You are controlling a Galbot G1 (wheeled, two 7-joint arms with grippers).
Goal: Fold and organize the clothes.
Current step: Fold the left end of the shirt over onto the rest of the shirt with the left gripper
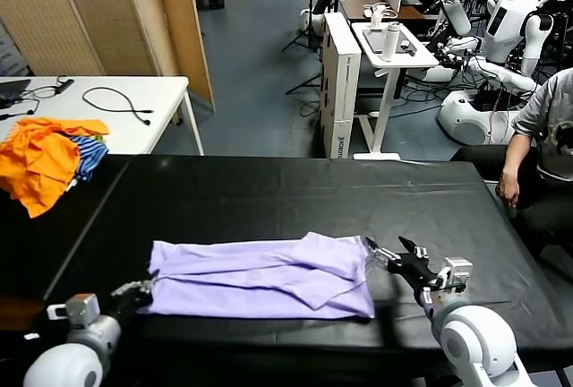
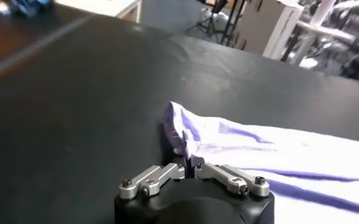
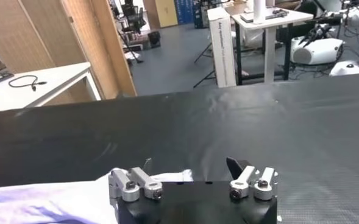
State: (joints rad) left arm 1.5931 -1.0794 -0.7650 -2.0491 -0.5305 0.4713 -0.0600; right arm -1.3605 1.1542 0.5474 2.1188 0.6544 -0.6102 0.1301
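The clothes are one pale lavender T-shirt (image 1: 269, 275), folded into a long band across the near part of the black table (image 1: 286, 190). My left gripper (image 1: 143, 294) is at the shirt's left end, shut on a raised corner of the cloth. In the left wrist view that gripper (image 2: 188, 165) has its jaws together, and the T-shirt (image 2: 258, 152) bunches up just past them. My right gripper (image 1: 387, 257) is at the shirt's right end and stands open. In the right wrist view the right gripper (image 3: 190, 167) straddles the T-shirt (image 3: 45, 204) edge without pinching it.
A heap of orange and blue-striped garments (image 1: 45, 159) lies at the table's far left corner. Behind it is a white table (image 1: 134, 100) with a cable. A seated person (image 1: 542, 136) is beside the table's right edge. A white cart (image 1: 394, 47) stands farther back.
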